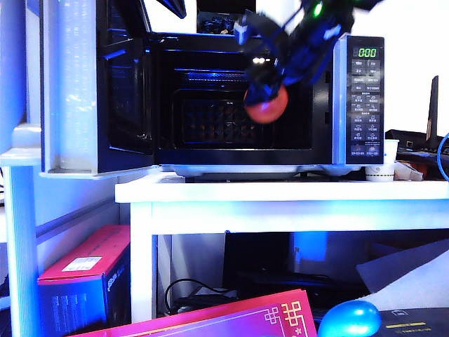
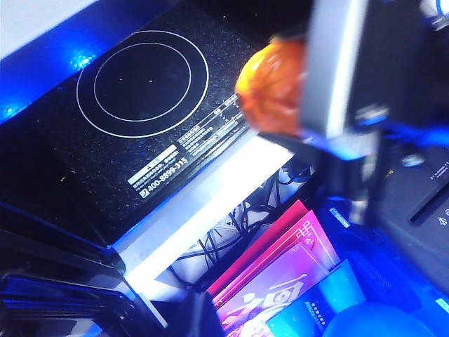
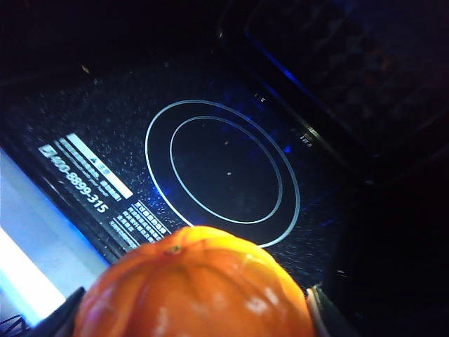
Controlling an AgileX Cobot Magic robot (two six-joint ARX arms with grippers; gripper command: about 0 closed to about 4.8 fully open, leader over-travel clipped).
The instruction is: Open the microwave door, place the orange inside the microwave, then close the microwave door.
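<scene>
The microwave [image 1: 358, 91] stands on a white table, and the microwave door [image 1: 123, 98] is swung wide open to the left. My right gripper [image 1: 266, 97] is shut on the orange [image 1: 266, 107] and holds it in the cavity's mouth, above the black floor with its white ring [image 3: 224, 161]. In the right wrist view the orange [image 3: 193, 288] fills the gap between the fingers of my right gripper [image 3: 193, 319]. From the left wrist view the orange [image 2: 270, 88] shows beside a grey finger [image 2: 337, 70]. Of my left gripper [image 2: 200, 319] only dark blurred parts show, near the door side.
The white table [image 1: 280, 191] carries the microwave. A paper cup [image 1: 379, 168] stands at the microwave's right. Under the table lie a pink box [image 1: 84, 281], a red patterned box [image 1: 210, 323], cables and a shiny blue ball [image 1: 349, 319].
</scene>
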